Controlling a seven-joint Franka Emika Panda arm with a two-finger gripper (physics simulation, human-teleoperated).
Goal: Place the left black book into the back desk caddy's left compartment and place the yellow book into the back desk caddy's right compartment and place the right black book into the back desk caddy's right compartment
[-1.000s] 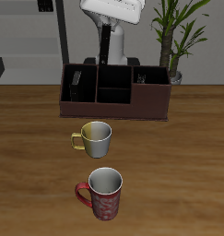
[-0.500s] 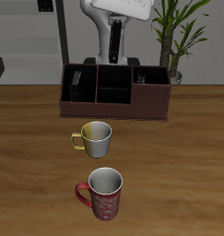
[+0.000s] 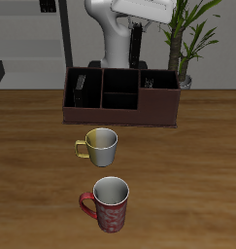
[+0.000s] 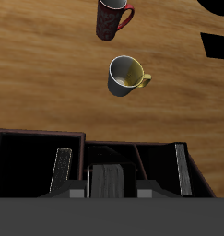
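1. Exterior view: desk caddy [image 3: 119, 112] sat near the table's back edge, with one black book [image 3: 81, 88] upright in its left compartment.
2. Yellow mug [image 3: 100, 146] and red mug [image 3: 110, 202] stood nearer the front edge.
3. Gripper [image 4: 114, 192] hung above the caddy, clamped on a second black book [image 4: 109, 175].
4. Third book [image 3: 147, 83] was in the right compartment, colour unclear.
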